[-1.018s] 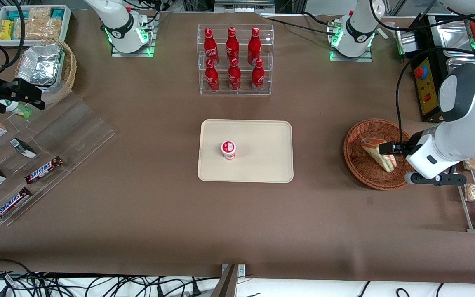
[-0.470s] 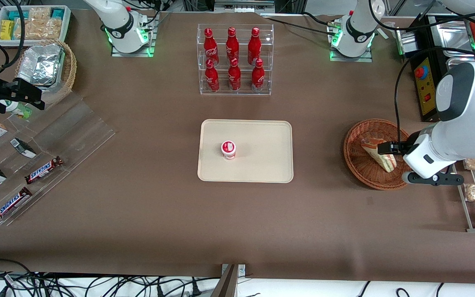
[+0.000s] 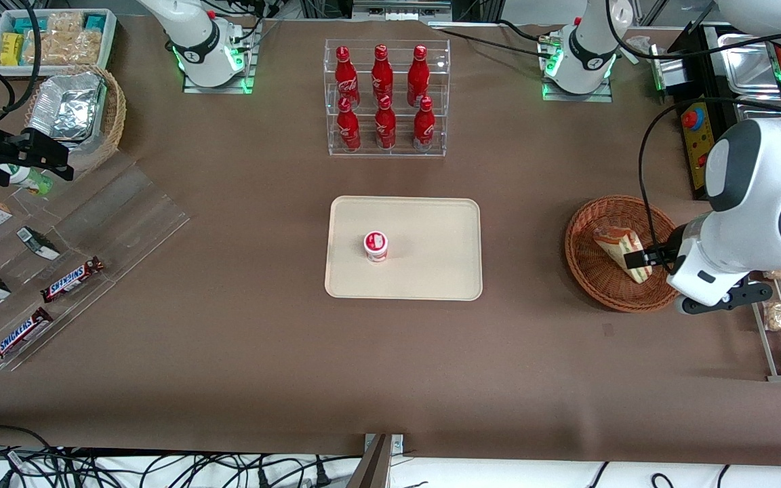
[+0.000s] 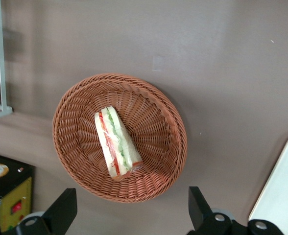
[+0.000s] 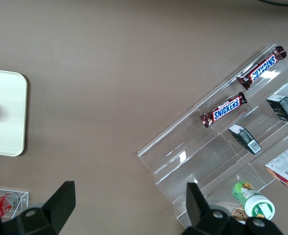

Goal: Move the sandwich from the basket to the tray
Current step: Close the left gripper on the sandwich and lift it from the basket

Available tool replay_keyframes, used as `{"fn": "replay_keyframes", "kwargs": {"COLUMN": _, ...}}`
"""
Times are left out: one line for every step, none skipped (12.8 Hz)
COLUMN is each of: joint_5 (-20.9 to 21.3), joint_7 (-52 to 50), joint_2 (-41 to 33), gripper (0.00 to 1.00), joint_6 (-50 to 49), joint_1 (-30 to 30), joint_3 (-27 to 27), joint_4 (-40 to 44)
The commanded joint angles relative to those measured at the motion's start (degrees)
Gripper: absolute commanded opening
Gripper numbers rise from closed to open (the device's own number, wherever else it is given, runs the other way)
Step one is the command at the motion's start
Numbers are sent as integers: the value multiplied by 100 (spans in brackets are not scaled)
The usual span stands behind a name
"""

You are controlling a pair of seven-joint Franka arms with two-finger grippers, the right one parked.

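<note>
The small triangular sandwich in clear plastic wrap [image 3: 622, 253] [image 4: 116, 143], its white bread layered with green and pink-red filling, is seen lying on its side in the round, shallow, reddish-brown woven wicker basket [image 3: 590, 271] [image 4: 156, 117], toward the working arm's end of the brown-covered table [image 3: 241, 339]; in the front view the basket is found at about three o'clock from the flat rectangular cream-beige tray [image 3: 431, 271] [image 4: 281, 196], the two well apart; the sandwich has not been lifted and the tray holds only a small red-and-white cup [image 3: 376, 245], set slightly toward the parked arm's end of the tray's middle.

The left arm's black two-finger gripper [image 3: 638, 259] [image 4: 129, 215] is held above the basket, over the sandwich's end nearer the front camera; its fingers are spread wide, nothing being held between them, and in the wrist view the sandwich is seen apart from both fingertips.

At twelve o'clock from the tray, farther from the front camera, a clear acrylic rack of six red bottles [image 3: 385, 98] is stood; toward the parked arm's end, chocolate bars [image 3: 72, 279] are laid on a clear stepped display.
</note>
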Motion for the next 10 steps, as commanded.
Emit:
{"fn": "replay_keyframes", "kwargs": {"joint_5": 157, "joint_7": -865, "joint_2": -348, "gripper": 100, "joint_6": 543, "joint_1": -2, "joint_3": -22, "joint_4": -747}}
{"fn": "replay_keyframes", "kwargs": {"joint_5": 200, "joint_7": -1086, "joint_2": -549, "gripper": 100, "joint_6": 902, "joint_1": -11, "joint_3": -22, "joint_4": -1202}}
{"fn": "replay_keyframes", "kwargs": {"joint_5": 227, "joint_7": -1149, "joint_2": -829, "gripper": 100, "joint_6": 1306, "joint_1": -20, "joint_3": -22, "joint_4": -1790}}
{"fn": "replay_keyframes", "kwargs": {"joint_5": 236, "joint_7": -1150, "joint_2": -1180, "gripper": 100, "joint_6": 1858, "joint_1": -11, "joint_3": -22, "joint_4": -2553}}
{"fn": "replay_keyframes", "kwargs": {"joint_5": 236, "joint_7": -1167, "joint_2": -1514, "gripper": 100, "joint_6": 2525, "joint_1": 15, "joint_3": -13, "joint_4": -3265}}
{"fn": "replay_keyframes", "kwargs": {"joint_5": 236, "joint_7": -1376, "joint_2": -1753, "gripper": 100, "joint_6": 3054, "joint_1": 67, "joint_3": -13, "joint_4": -3812}}
{"fn": "replay_keyframes", "kwargs": {"joint_5": 253, "joint_7": -1657, "joint_2": -1859, "gripper": 100, "joint_6": 3381, "joint_1": 77, "joint_3": -13, "joint_4": -4139}}
{"fn": "replay_keyframes", "kwargs": {"joint_5": 523, "joint_7": -1868, "joint_2": -1895, "gripper": 100, "joint_6": 3541, "joint_1": 85, "joint_3": -13, "joint_4": -4290}}
{"fn": "replay_keyframes", "kwargs": {"joint_5": 822, "joint_7": -2279, "joint_2": -1896, "gripper": 100, "joint_6": 3577, "joint_1": 77, "joint_3": -22, "joint_4": -4335}}
{"fn": "replay_keyframes", "kwargs": {"joint_5": 1077, "joint_7": -2745, "joint_2": -1878, "gripper": 100, "joint_6": 3612, "joint_1": 77, "joint_3": -22, "joint_4": -4344}}
